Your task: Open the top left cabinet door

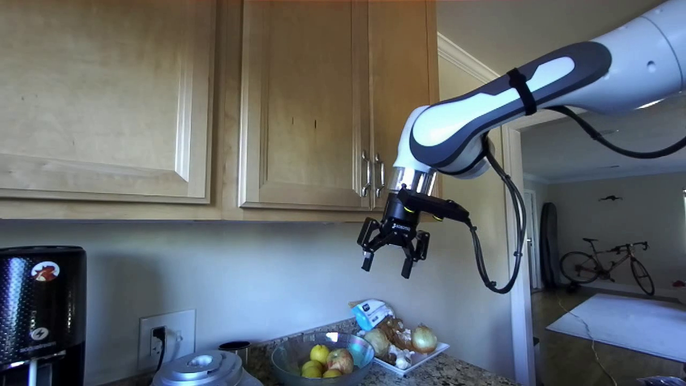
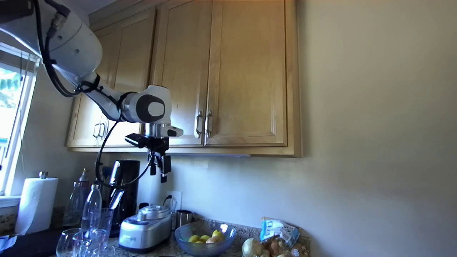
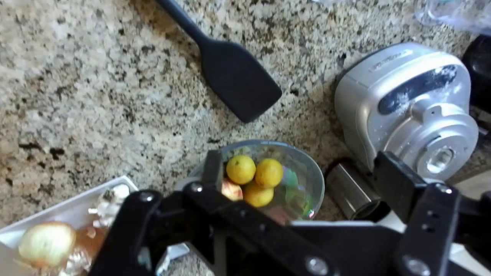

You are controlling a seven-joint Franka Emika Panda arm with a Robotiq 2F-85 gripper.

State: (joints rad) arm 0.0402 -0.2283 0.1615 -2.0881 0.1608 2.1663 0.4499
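One end effector [image 1: 387, 265] | jaws spread | top left cabinet door [image 1: 308, 107]: closed, higher up, apart from it

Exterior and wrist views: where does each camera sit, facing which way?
An exterior view: opposite the cabinets, facing them, bike at right; arm and gripper show.
An exterior view: opposite the cabinets, facing them, window at left; arm and gripper show.
Wrist view: arm-mounted, facing down at the counter; gripper shows.
Both exterior views share cabinets and outlet.

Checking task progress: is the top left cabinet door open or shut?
Shut. In both exterior views, the top left cabinet door lies flush with the neighbouring door, its handle beside the other's.
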